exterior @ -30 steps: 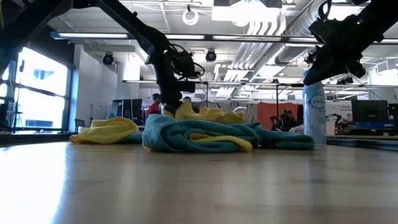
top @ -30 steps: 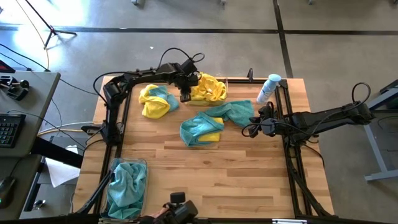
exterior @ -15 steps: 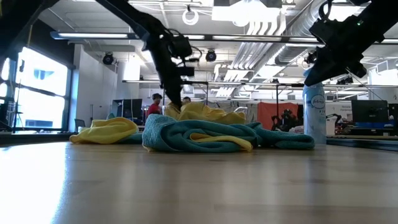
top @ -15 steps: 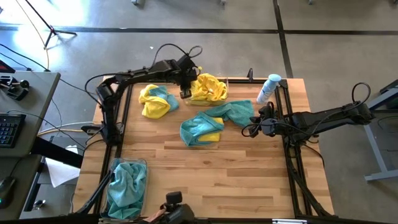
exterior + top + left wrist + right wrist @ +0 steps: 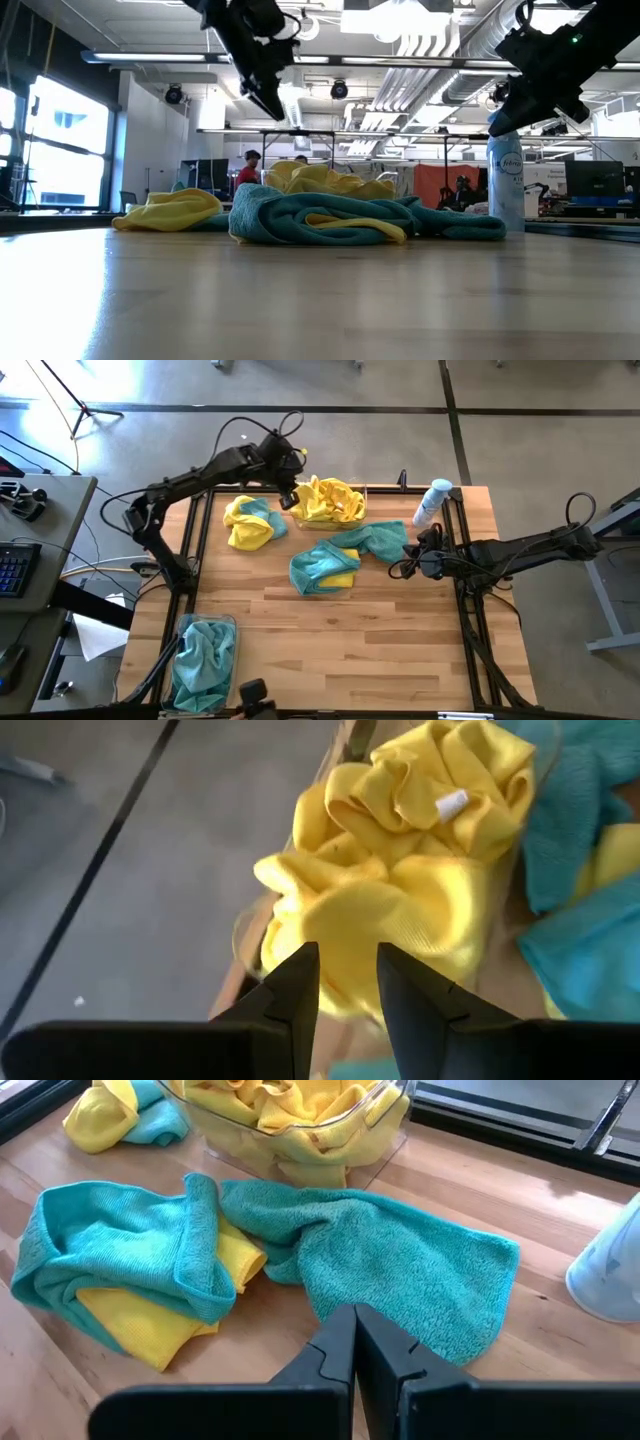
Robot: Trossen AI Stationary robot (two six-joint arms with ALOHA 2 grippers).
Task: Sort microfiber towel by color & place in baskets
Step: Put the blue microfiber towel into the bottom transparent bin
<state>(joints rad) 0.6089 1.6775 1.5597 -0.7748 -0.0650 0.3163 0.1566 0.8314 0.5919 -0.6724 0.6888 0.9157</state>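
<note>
Left gripper (image 5: 347,982) above yellow bin (image 5: 385,1142), fingers narrow gap, empty. Right gripper (image 5: 355,1342) pinched tight, empty. Risk: yellow cloth (image 5: 150,1325) tucked in blue cloth (image 5: 120,1245), both get lifted tog.

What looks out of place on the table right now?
One thing: the heaped bright yellow microfiber cloths overflow the clear plastic bin at the table's far edge, mounded well above its rim rather than settled inside. The white-and-blue spray bottle stands upright, and nothing looks spilled or damaged.
</note>
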